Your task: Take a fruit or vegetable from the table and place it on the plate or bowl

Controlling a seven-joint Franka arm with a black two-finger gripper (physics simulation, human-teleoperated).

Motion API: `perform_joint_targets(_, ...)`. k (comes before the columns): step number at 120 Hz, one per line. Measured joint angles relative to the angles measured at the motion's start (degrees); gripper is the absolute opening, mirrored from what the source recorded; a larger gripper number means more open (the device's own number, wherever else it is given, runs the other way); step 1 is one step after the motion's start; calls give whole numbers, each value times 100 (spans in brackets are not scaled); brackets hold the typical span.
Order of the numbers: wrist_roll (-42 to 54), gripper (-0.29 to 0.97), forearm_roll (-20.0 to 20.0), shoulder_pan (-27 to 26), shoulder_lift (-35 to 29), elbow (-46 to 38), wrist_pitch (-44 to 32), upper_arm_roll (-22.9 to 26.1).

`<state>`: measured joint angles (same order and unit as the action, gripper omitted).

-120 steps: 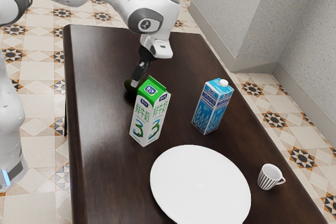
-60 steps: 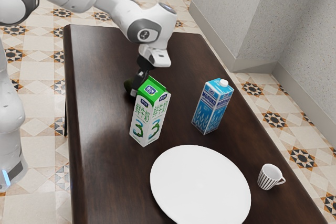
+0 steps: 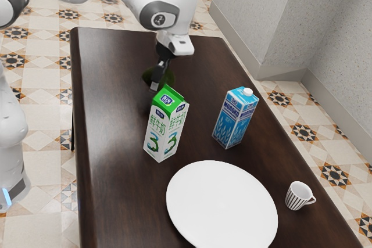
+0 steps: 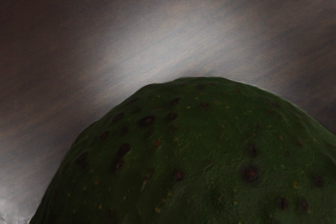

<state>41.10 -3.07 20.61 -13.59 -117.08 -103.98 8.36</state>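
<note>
A dark green avocado [image 3: 149, 76] hangs above the dark wooden table [image 3: 110, 161], held in my black gripper [image 3: 157, 76], which is shut on it. In the wrist view the avocado [image 4: 199, 161] bulges up large and speckled just under my hand, with bare tabletop [image 4: 157, 30] behind it. The white plate [image 3: 221, 204] lies flat near the table's front edge, slightly right of the exterior view's centre and nearer the camera than the gripper.
A green-and-white milk carton [image 3: 166, 124] stands just in front of the held avocado. A blue carton [image 3: 235, 117] stands to its right. A striped cup [image 3: 299, 195] sits right of the plate. Tiled floor surrounds the table.
My hand has risen from the tabletop behind the green carton, carrying the avocado up with it. The cartons, plate and cup have stayed put.
</note>
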Motion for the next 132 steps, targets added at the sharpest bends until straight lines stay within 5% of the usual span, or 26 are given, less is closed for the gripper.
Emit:
perform_joint_targets(20, -258, 16, -521, -231, 129, 1984, 1303, 490)
perform_joint_targets(52, -665, 16, -1273, -734, 1619, 4240, 2727, 2172)
perform_joint_targets(88, -1220, 23, -1673, -789, 2713, 4778, 3005, 3379)
perform_joint_targets(132, -1920, 23, -1514, -1571, 3074, 4402, 2421, 3453)
